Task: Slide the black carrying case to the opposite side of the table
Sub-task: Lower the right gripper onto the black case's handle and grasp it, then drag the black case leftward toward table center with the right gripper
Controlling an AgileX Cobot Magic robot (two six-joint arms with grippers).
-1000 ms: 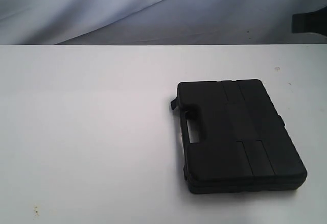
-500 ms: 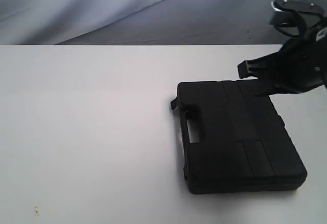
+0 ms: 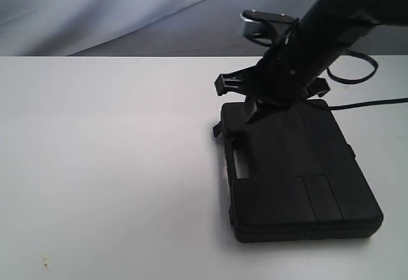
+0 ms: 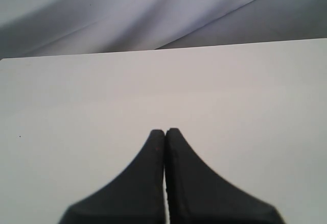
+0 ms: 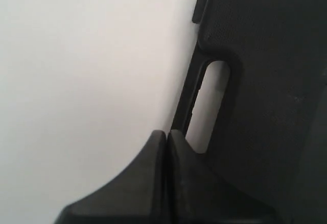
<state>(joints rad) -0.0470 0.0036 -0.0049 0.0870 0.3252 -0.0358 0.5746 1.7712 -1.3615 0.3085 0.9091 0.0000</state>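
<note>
With jaws pressed tip to tip and nothing between them on the left gripper (image 4: pixel 164 132), hanging over bare table (image 4: pixel 76 106), well apart from the work. Pressed together likewise, and empty, on the right gripper (image 5: pixel 166 134), poised at the case (image 5: pixel 265 81) just beside its handle slot (image 5: pixel 209 101). Not touching the lid but hovering well above.

In the exterior view, reading from 9 o'clock: a wide stretch of white table (image 3: pixel 102 165) with only a few specks. Then, toward 4 o'clock from the middle, the case (image 3: pixel 299 171), lying flat, with its slot (image 3: pixel 241 165) and a small latch tab (image 3: pixel 217 129) facing 9 o'clock. At its 11 o'clock corner, the right arm (image 3: pixel 306 50), reaching down from 1 o'clock, with a cable (image 3: pixel 363 104) trailing toward 3 o'clock.

Judged as barely started: approach under way, pull not yet begun. To do, by this reading: open the right gripper, grip the case by its handle and pull it over the open table, presumably toward 9 o'clock, to the far side.

No brand, label or lettering readable anywhere. Only moulded panel lines on the lid.
</note>
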